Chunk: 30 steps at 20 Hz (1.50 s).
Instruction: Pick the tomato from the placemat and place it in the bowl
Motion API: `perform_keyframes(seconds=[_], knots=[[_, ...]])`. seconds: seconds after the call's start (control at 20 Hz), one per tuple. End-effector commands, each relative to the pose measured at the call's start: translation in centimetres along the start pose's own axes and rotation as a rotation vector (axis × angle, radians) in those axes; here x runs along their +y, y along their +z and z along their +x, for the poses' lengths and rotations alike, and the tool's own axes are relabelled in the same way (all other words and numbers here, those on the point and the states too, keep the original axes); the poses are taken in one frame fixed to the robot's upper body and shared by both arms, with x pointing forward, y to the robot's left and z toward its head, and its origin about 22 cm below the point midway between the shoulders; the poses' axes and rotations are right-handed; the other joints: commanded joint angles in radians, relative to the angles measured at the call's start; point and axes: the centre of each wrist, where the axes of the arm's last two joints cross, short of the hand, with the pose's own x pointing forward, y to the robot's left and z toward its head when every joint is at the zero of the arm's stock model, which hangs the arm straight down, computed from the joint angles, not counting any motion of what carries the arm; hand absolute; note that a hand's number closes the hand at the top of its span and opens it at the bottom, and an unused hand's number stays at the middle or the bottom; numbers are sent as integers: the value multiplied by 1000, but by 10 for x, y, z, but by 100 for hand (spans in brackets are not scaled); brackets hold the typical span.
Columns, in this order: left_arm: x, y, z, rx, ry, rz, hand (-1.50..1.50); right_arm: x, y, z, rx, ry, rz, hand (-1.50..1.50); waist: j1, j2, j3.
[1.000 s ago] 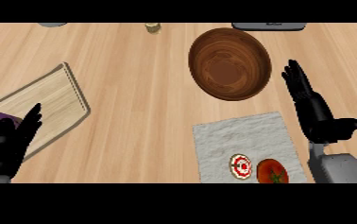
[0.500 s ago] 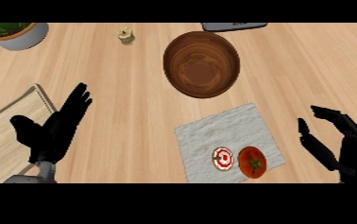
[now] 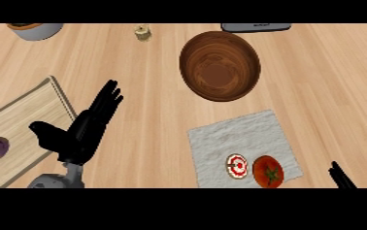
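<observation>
Head view: the right hand [image 3: 341, 177] is barely showing at the lower right edge, and I cannot tell its state. The tomato [image 3: 269, 171] is lying near it to the left, on the placemat's [image 3: 237, 137] near corner. The left hand [image 3: 82, 129] is resting open, well to the left. The wooden bowl [image 3: 219, 65] is sitting beyond the placemat.

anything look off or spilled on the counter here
Nothing spilled or broken. The grey placemat lies askew, turned against the wood grain of the counter, and the tomato sits right at its near edge beside a red-and-white disc. The wooden bowl stands upright and empty.
</observation>
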Motion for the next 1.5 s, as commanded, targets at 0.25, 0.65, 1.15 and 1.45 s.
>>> perform_keyframes(seconds=[0.25,0.65,1.15,1.45], knots=[[-24,-5,0,-21,-3,-85,0,-44,61,45,273,320,47,-150,63,27,-4],[-26,-17,6,-22,0,-126,0,-40,42,98,509,372,203,-150,106,34,0],[-9,-22,-3,-9,15,-109,0,-6,-7,138,686,494,309,-150,94,19,4],[-27,-12,-4,1,12,-103,0,24,-43,121,757,522,392,-150,82,10,7]])
